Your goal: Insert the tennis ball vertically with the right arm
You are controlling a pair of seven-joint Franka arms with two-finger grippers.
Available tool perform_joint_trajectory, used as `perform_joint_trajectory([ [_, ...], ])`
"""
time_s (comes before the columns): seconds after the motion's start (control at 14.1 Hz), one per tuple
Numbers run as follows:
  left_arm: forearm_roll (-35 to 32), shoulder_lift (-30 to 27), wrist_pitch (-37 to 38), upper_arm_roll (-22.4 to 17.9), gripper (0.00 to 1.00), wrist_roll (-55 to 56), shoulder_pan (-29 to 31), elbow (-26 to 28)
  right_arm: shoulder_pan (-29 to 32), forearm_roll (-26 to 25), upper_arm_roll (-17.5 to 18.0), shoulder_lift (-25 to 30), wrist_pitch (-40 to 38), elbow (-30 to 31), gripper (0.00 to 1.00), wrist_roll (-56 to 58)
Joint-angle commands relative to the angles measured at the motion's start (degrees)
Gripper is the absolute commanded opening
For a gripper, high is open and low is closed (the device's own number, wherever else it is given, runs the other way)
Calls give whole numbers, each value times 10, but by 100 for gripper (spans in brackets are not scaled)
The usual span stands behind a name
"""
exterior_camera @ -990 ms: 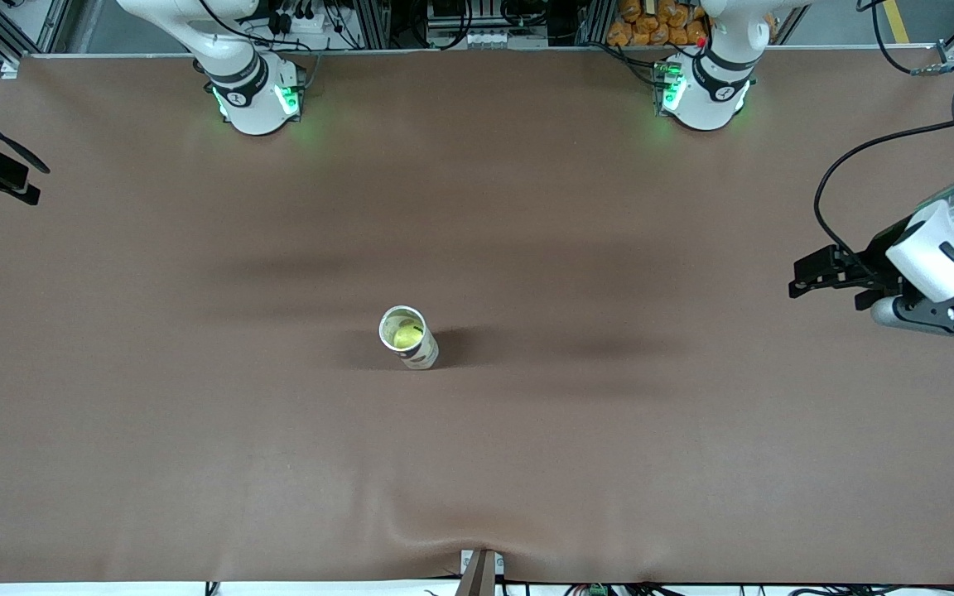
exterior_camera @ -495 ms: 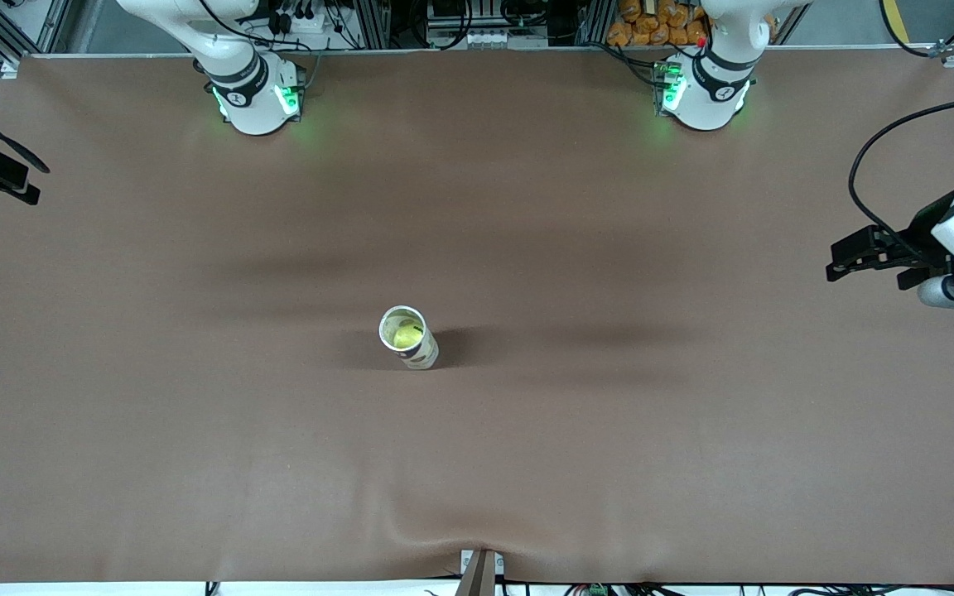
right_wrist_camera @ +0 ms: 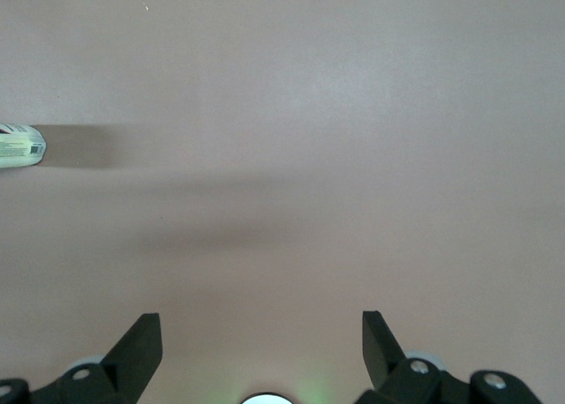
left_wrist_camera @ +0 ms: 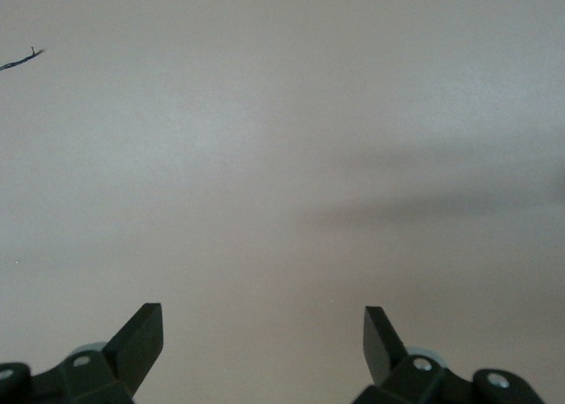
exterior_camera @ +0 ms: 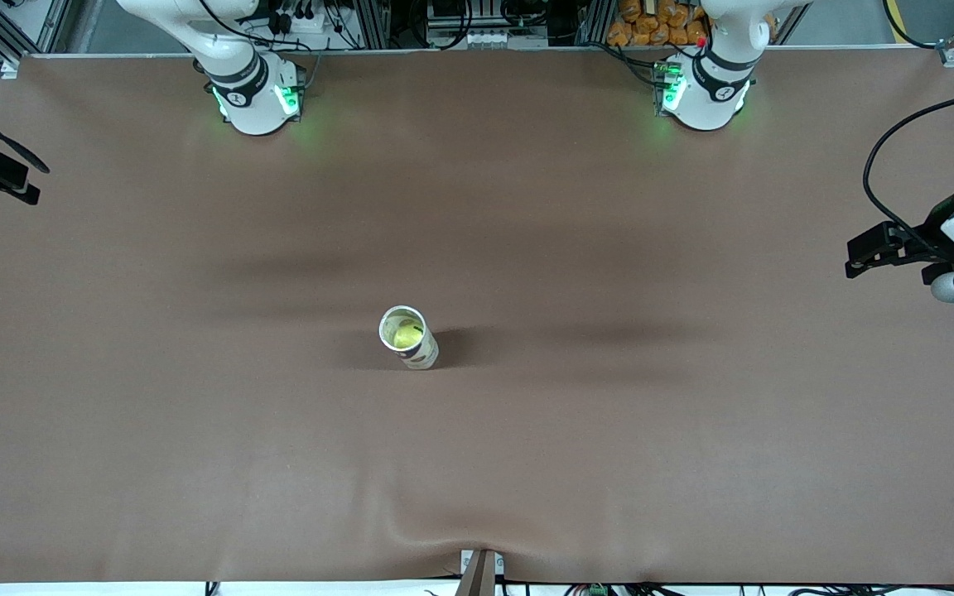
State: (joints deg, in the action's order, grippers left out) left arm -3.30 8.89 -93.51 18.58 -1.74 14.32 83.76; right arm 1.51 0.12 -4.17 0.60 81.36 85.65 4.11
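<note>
We see the tennis ball (exterior_camera: pixel 404 335), yellow-green, sitting inside the tube (exterior_camera: pixel 421 353) w/ only its top showing through the open mouth. The tube is a white cylinder w/ dark print on its wall, standing upright on the brown table, approx. mid-frame, just below center in the front view. In the right wrist view we catch only its end at the frame edge. The right arm (exterior_camera: pixel 238 70), white w/ dark bands, is out of the front view but for its black gripper at the frame's left edge. The right gripper (right_wrist_camera: pixel 262 333) hangs over bare table, fingers spread wide, nothing btw. them.
</note>
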Motion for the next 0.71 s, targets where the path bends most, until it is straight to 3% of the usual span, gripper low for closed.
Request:
perform_joint_trajectory([
  [0.0,-9,-9,12,3,100,2,12,-18,0,-2,0,0,-10,-10,100,3],
  [0.42,1,-25,30,5,100,-1,33,-22,1,-2,0,0,-9,-10,100,4],
  [0.64,16,-59,48,-26,100,5,0,-11,2,-3,0,0,-9,-10,100,5],
])
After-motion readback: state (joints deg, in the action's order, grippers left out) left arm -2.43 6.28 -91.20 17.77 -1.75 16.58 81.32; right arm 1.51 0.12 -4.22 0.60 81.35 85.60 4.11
